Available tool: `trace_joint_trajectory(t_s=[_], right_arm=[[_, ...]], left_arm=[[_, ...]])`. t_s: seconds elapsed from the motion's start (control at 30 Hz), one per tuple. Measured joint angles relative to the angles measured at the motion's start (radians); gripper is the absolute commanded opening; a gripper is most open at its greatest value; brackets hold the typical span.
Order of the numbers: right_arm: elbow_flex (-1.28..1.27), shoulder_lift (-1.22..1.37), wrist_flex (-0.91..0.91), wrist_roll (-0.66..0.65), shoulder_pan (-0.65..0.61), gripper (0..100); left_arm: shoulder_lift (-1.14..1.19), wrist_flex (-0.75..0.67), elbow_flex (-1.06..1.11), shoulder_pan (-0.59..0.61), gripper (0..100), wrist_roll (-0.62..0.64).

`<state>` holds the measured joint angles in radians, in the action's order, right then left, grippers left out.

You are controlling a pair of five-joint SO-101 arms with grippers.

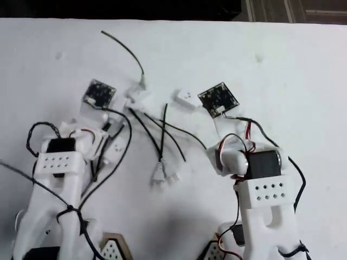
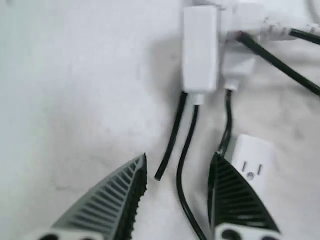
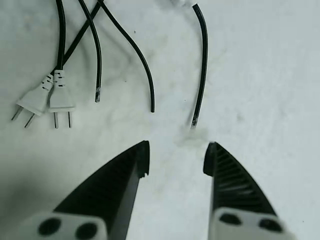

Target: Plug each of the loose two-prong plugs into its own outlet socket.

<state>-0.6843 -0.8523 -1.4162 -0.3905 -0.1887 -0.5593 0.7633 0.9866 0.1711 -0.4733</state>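
Two white two-prong plugs [image 3: 32, 102] [image 3: 62, 100] lie side by side on the white table, prongs free, on black cords; in the high view they sit mid-table [image 1: 158, 177] [image 1: 172, 176]. My right gripper [image 3: 175, 150] is open and empty, short of them and off to one side. My left gripper [image 2: 177, 165] is also open and empty, straddling black cords. A white outlet socket [image 2: 255, 160] with its slots facing up lies beside one of the left fingers [image 2: 235, 200]. Two more white socket blocks [image 2: 200, 50] [image 2: 240, 60] lie farther ahead.
Black cords [image 1: 157, 135] fan across the middle of the table, several with loose cut ends [image 3: 152, 107]. White blocks [image 1: 140, 98] [image 1: 187, 97] sit at the back centre. The table's far edge [image 1: 173, 20] runs along the top.
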Motion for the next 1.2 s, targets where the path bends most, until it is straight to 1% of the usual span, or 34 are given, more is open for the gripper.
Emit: trace_joint_trajectory(t_s=[0.07, 0.17, 0.23, 0.47, 0.53, 0.63, 0.8, 0.93, 1.1, 1.2], right_arm=[[0.0, 0.0, 0.0, 0.0, 0.0, 18.3], [0.0, 0.0, 0.0, 0.0, 0.0, 18.3], [0.0, 0.0, 0.0, 0.0, 0.0, 18.3], [0.0, 0.0, 0.0, 0.0, 0.0, 18.3], [0.0, 0.0, 0.0, 0.0, 0.0, 18.3], [0.0, 0.0, 0.0, 0.0, 0.0, 18.3], [0.0, 0.0, 0.0, 0.0, 0.0, 18.3], [0.0, 0.0, 0.0, 0.0, 0.0, 18.3], [0.0, 0.0, 0.0, 0.0, 0.0, 18.3], [0.0, 0.0, 0.0, 0.0, 0.0, 18.3]], left_arm=[[0.0, -0.005, 0.006, 0.017, 21, -0.014], [0.002, -0.005, 0.029, 0.017, 21, -0.068], [0.012, -0.005, 0.029, 0.017, 21, -0.078], [0.206, -0.005, -0.017, 0.018, 21, -0.083], [0.236, 0.021, -0.044, 0.018, 21, -0.083], [0.235, 0.098, -0.072, 0.003, 21, -0.083], [0.141, 0.233, -0.075, -0.091, 21, -0.078], [0.009, 0.315, -0.064, -0.192, 21, -0.028], [-0.167, 0.344, 0.064, -0.342, 21, -0.015], [-0.27, 0.344, 0.115, -0.353, 21, -0.015]])
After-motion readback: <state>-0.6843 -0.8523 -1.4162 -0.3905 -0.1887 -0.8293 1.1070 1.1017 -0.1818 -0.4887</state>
